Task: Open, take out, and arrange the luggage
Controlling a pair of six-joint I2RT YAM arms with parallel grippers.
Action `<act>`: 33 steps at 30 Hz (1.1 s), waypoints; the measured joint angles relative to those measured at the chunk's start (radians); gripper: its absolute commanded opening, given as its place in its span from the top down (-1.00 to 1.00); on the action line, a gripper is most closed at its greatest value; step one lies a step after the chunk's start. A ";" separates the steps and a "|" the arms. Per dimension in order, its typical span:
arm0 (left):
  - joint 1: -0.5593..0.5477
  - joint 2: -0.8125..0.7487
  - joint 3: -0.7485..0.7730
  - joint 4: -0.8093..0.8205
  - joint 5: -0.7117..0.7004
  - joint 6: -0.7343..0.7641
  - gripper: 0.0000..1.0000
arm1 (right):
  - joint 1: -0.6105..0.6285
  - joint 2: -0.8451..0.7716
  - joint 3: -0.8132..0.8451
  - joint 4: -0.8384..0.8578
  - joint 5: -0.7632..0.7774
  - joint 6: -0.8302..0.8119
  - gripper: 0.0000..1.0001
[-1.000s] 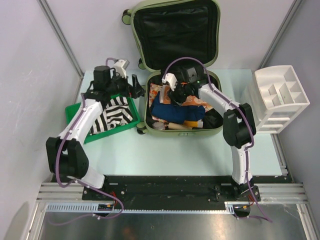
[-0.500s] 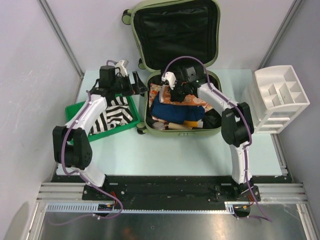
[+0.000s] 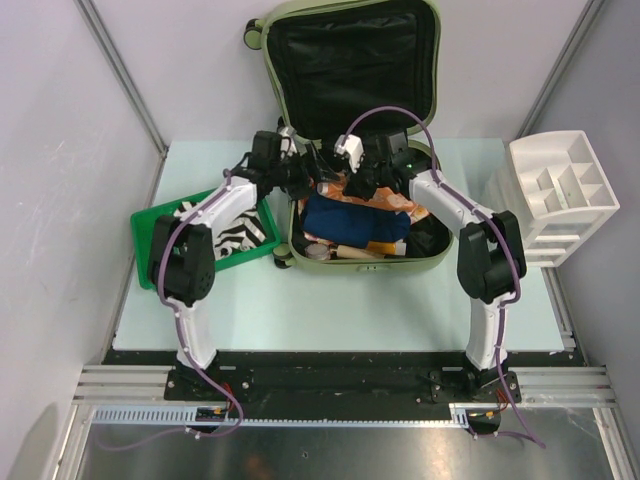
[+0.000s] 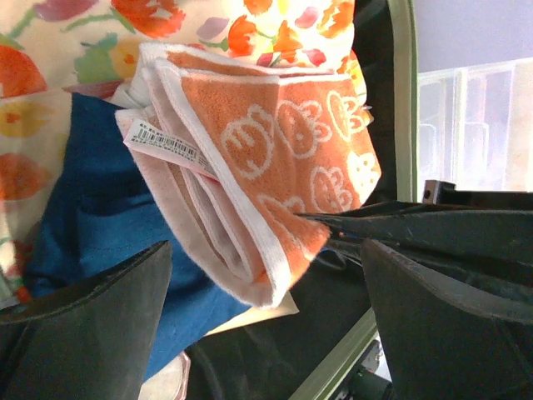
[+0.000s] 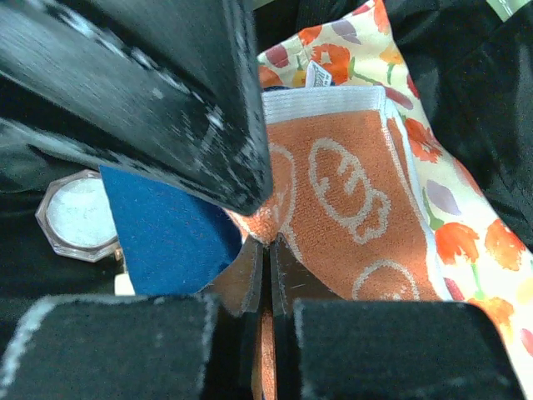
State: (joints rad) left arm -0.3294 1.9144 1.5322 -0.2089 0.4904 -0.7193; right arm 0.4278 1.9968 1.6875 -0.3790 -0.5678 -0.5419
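My right gripper (image 5: 266, 250) is clamped on a corner of the towel (image 4: 291, 158). My own fingers block part of that wrist view, but much of the towel still shows. My left gripper (image 4: 266, 250) hangs wide open over the same towel, and I cannot tell whether it touches. Under the towel lie a blue cloth (image 4: 92, 192) and a floral cloth (image 4: 50, 50), with a jar (image 5: 79, 215) beside the blue one. All sit inside the luggage (image 3: 400, 264), open at the middle of the table (image 3: 330, 310), lid toward the back. Its deeper contents are too dark to read. To the left, a tray (image 3: 150, 255) holds a striped cloth (image 3: 240, 235), partly hidden by my arm. At the right stands an organizer (image 3: 560, 190).
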 measured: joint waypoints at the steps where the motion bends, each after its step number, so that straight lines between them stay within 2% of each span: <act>1: -0.006 0.019 0.010 0.003 -0.002 -0.018 -1.00 | -0.001 -0.001 -0.002 0.008 -0.003 0.005 1.00; 10: -0.037 0.109 0.045 0.006 -0.024 -0.111 -0.99 | -0.012 -0.004 -0.025 0.020 -0.016 0.019 1.00; 13: -0.039 0.116 0.045 0.007 -0.025 -0.124 -0.91 | -0.015 -0.005 -0.025 0.021 -0.023 0.022 1.00; 16: -0.039 0.127 0.059 0.010 -0.024 -0.130 -0.67 | -0.018 -0.008 -0.025 0.023 -0.037 0.034 1.00; 17: -0.039 0.134 0.072 0.013 -0.023 -0.130 -0.51 | -0.018 -0.010 -0.025 0.023 -0.044 0.038 1.00; 19: -0.039 0.142 0.095 0.020 -0.017 -0.125 -0.33 | -0.018 -0.015 -0.027 0.024 -0.055 0.045 1.00; 20: -0.039 0.143 0.102 0.023 -0.015 -0.120 -0.04 | -0.019 -0.021 -0.033 0.024 -0.060 0.048 1.00; 22: -0.039 0.143 0.118 0.034 -0.010 -0.111 0.31 | -0.018 -0.034 -0.046 0.026 -0.069 0.053 1.00; 23: -0.039 0.143 0.122 0.043 -0.006 -0.100 0.64 | -0.016 -0.041 -0.054 0.027 -0.074 0.056 1.00; 24: -0.039 0.143 0.124 0.051 0.002 -0.092 0.81 | -0.014 -0.049 -0.061 0.027 -0.078 0.060 1.00; 25: -0.039 0.143 0.124 0.055 0.011 -0.085 0.97 | -0.012 -0.056 -0.065 0.027 -0.081 0.063 0.89; 26: -0.038 0.143 0.124 0.058 0.019 -0.075 0.99 | -0.010 -0.061 -0.067 0.027 -0.084 0.066 0.49; 28: -0.032 0.138 0.119 0.063 0.034 -0.065 1.00 | -0.007 -0.066 -0.067 0.026 -0.087 0.083 0.04; 29: -0.026 0.131 0.109 0.067 0.038 -0.057 1.00 | -0.006 -0.068 -0.067 0.026 -0.089 0.087 -0.26; 31: -0.013 0.104 0.076 0.072 0.045 -0.033 1.00 | -0.011 -0.069 -0.065 0.022 -0.092 0.110 -0.38; 33: 0.014 0.061 0.026 0.071 0.053 -0.002 1.00 | -0.016 -0.069 -0.060 0.016 -0.092 0.127 -0.41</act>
State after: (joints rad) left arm -0.3153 1.9751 1.5585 -0.1383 0.5438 -0.7216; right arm 0.4118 1.9274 1.6272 -0.3634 -0.6598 -0.4145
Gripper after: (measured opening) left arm 0.027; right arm 0.671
